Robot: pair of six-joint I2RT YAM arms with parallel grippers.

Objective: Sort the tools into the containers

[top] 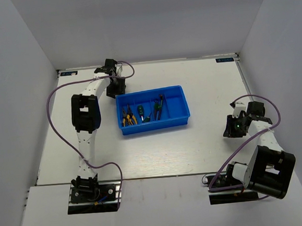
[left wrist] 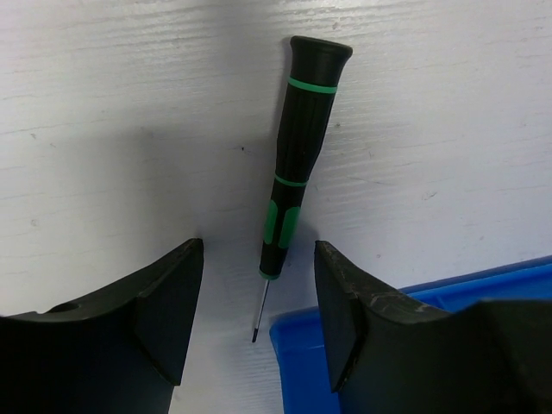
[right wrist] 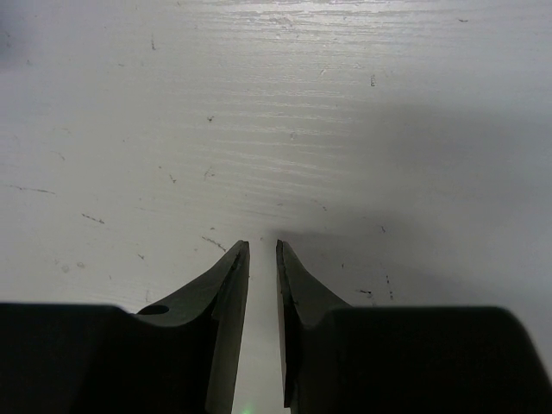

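Note:
A thin black screwdriver with green bands (left wrist: 297,155) lies on the white table just outside the back left corner of the blue tray (top: 157,126); that corner shows in the left wrist view (left wrist: 500,280). My left gripper (left wrist: 259,293) is open and empty, with its jaws on either side of the screwdriver's tip end. In the top view the left gripper (top: 117,88) hides this screwdriver. The tray holds yellow-and-black pliers (top: 128,118), a green-handled screwdriver (top: 139,113) and dark tools (top: 160,106). My right gripper (right wrist: 262,250) is nearly shut and empty over bare table.
White walls enclose the table on three sides. The right arm (top: 235,127) sits folded at the right, well away from the tray. A purple cable (top: 54,113) loops along the left arm.

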